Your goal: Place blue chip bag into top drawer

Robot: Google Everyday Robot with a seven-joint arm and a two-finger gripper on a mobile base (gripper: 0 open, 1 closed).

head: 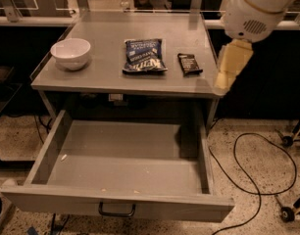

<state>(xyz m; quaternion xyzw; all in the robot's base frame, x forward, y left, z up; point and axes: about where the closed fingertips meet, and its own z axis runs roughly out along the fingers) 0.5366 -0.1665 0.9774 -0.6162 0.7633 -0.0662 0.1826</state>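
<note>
The blue chip bag (144, 56) lies flat on the grey table top (115, 77), near the middle, with white lettering facing up. The top drawer (125, 170) is pulled fully out below the table; its inside is bare apart from a few crumbs, and its dark handle (116, 211) sits at the centre of the front panel. My gripper (231, 65) hangs pale yellow from the white arm (253, 9) at the table's right edge, to the right of the bag and apart from it, holding nothing.
A white bowl (70, 53) stands at the table's left. A small flat black packet (189, 64) lies between the bag and my gripper. A black cable (258, 170) loops on the floor to the right. Cart wheels (287, 141) stand at the far right.
</note>
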